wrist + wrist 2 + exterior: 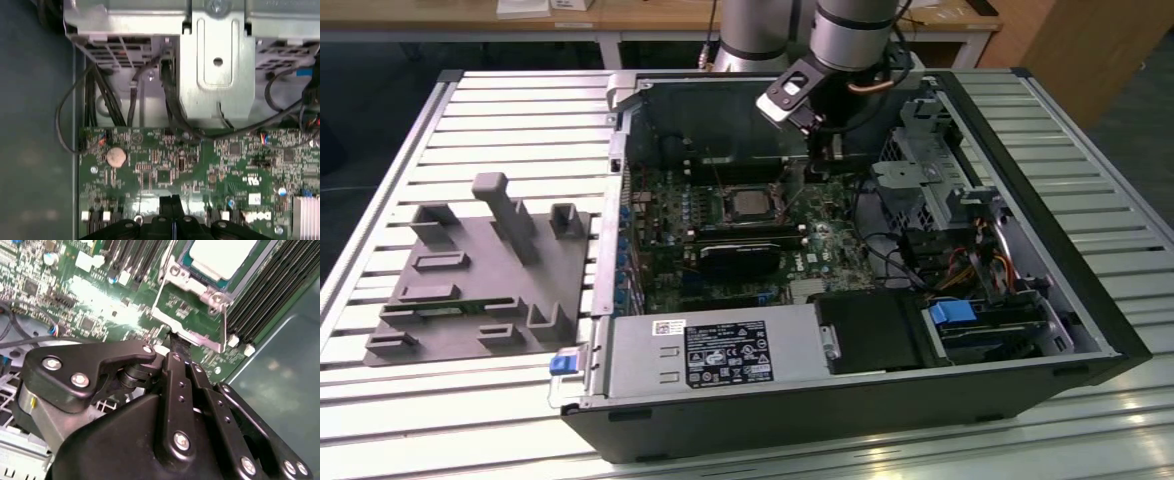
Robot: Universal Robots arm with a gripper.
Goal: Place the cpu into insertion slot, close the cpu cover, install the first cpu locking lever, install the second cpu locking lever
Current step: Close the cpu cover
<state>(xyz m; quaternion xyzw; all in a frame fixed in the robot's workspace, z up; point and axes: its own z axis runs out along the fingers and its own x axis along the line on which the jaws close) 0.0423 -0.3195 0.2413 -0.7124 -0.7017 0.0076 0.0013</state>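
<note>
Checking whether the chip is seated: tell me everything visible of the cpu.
The cpu is a flat square chip with a pale silver-grey metal top and thin green edge. It lies flat in the insertion slot, top uncovered, beside long black memory slots. The cpu cover seems swung open next to it. The claw is at the cover, clear of the chip.

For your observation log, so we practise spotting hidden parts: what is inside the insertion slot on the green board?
The cpu lies in the insertion slot, pale metal top up. Whatever lies beneath the chip is covered by it and cannot be seen.
</note>
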